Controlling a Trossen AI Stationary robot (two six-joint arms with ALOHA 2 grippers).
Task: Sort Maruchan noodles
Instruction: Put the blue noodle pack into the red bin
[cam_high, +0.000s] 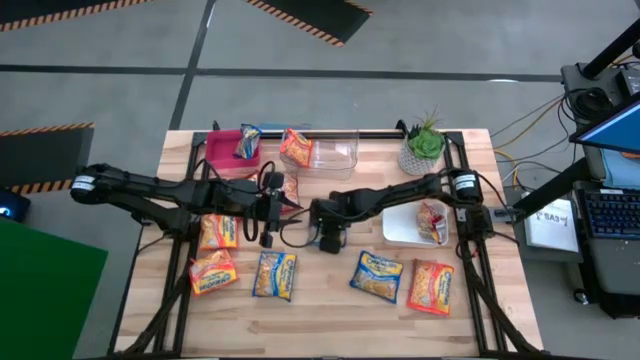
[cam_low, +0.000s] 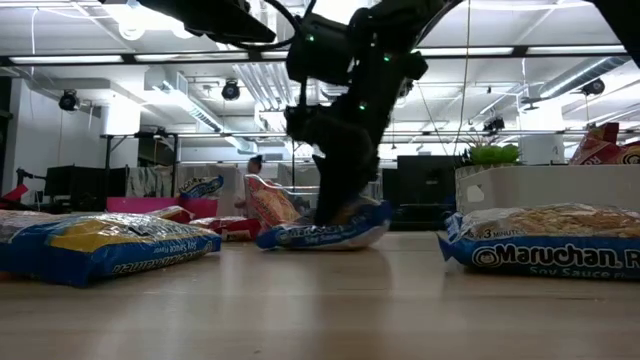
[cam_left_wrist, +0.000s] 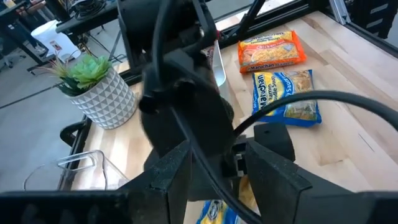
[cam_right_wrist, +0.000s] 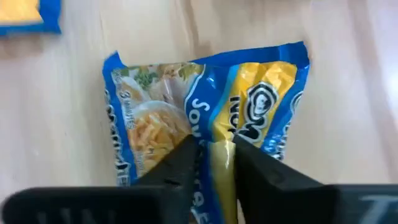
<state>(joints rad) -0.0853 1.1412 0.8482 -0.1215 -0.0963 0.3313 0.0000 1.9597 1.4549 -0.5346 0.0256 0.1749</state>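
Several Maruchan noodle packets lie flat on the wooden table (cam_high: 330, 320). Along the near side are orange ones (cam_high: 220, 232) (cam_high: 213, 272) (cam_high: 430, 285) and blue ones (cam_high: 274, 275) (cam_high: 377, 275). At mid-table, my right gripper (cam_right_wrist: 214, 149) is shut on another blue packet (cam_right_wrist: 205, 118), which also shows in the low view (cam_low: 325, 235). My left gripper (cam_left_wrist: 217, 146) hovers just left of it (cam_high: 270, 212), fingers apart with nothing between them. A red-edged packet (cam_high: 288, 190) lies beside it. My right gripper pinches a raised yellow ridge of wrapper (cam_right_wrist: 221, 163) along the middle of the blue packet's face between its two fingers. The fingers come from above, slanting down. The packet's underside rests on the table and its two ends curl up (cam_low: 375, 215).
At the far edge, a pink bin (cam_high: 225, 150) holds a blue packet. A clear container (cam_high: 335, 155) there holds an orange packet (cam_high: 295, 147), with a potted plant (cam_high: 422, 145) to its right. A white tray (cam_high: 400, 228) on the right holds a red-marked packet (cam_high: 433, 222).
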